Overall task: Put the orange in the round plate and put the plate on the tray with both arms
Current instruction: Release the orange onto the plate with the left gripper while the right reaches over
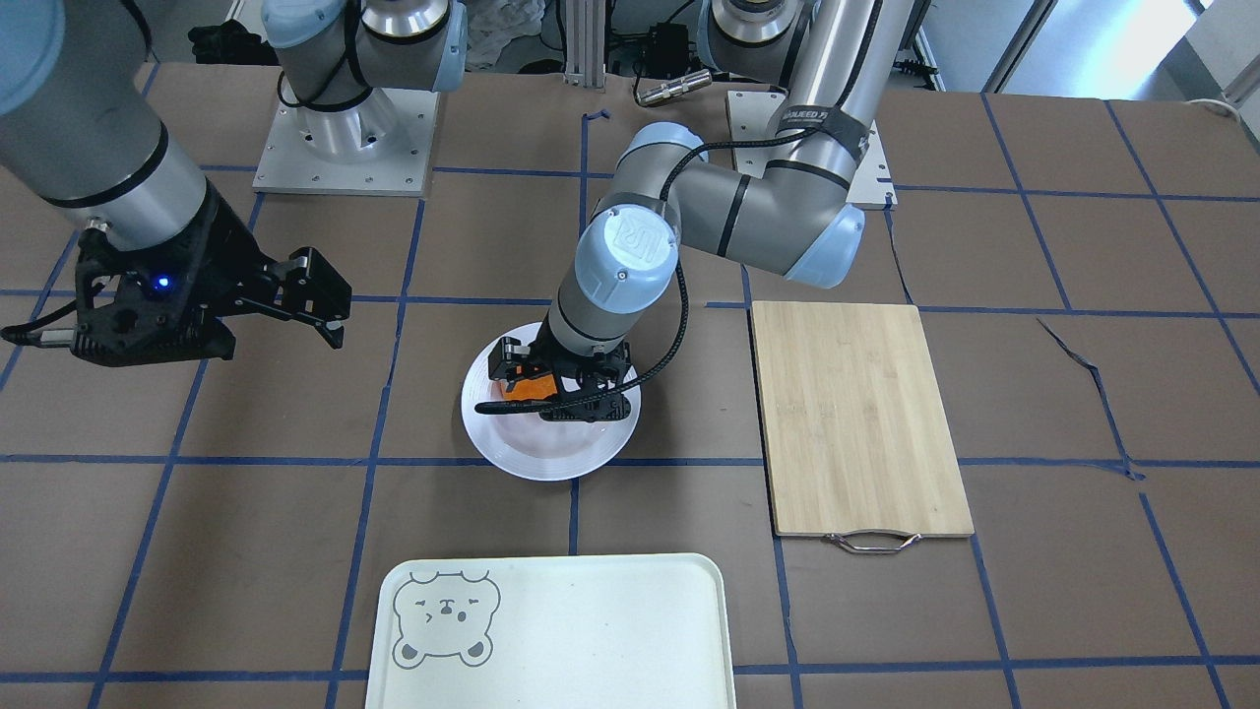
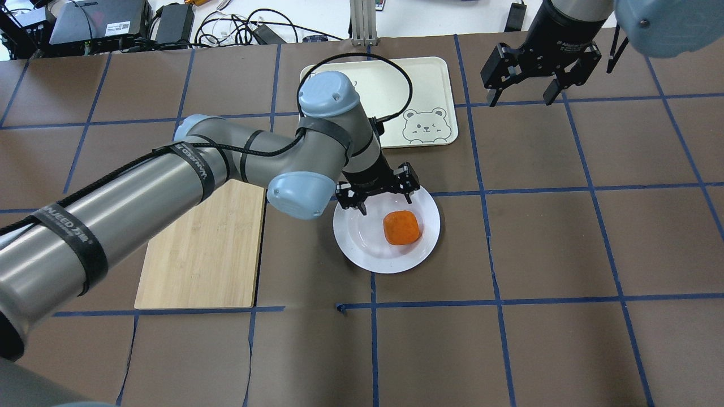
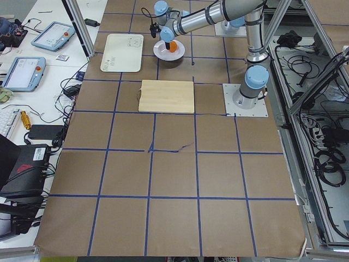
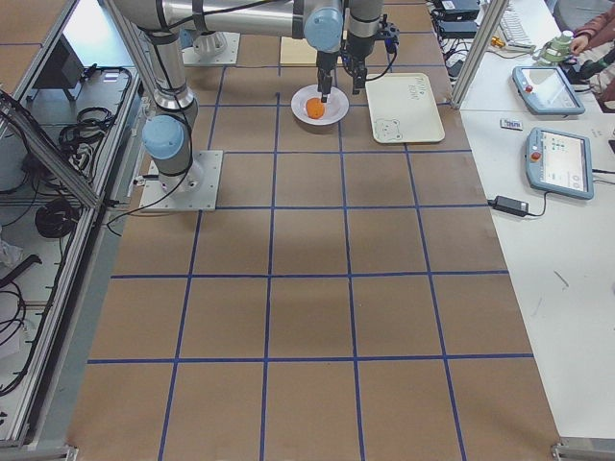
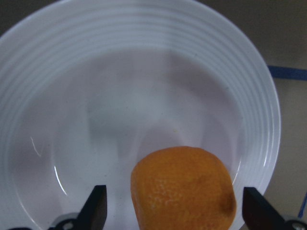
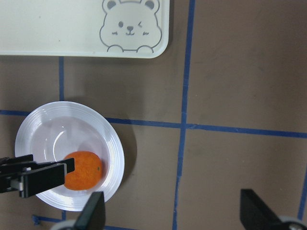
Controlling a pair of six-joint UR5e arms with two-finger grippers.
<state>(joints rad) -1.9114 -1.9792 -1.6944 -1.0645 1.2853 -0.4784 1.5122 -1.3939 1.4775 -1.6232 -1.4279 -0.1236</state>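
The orange (image 2: 401,228) rests in the sunken centre of the white round plate (image 2: 362,249), toward its near side. My left gripper (image 2: 386,202) hangs open just over the plate. In the left wrist view its fingertips (image 5: 96,206) stand wide apart on either side of the orange (image 5: 184,189), clear of it. My right gripper (image 2: 519,99) is open and holds nothing, hovering high off to the plate's right. The cream tray (image 2: 430,79) with the bear face lies beyond the plate. The right wrist view shows the tray (image 6: 72,28), plate (image 6: 96,129) and orange (image 6: 82,170) from above.
A bamboo cutting board (image 1: 856,414) with a metal handle lies flat on the robot's left of the plate. Blue tape lines grid the brown table. My left forearm reaches over the board's corner.
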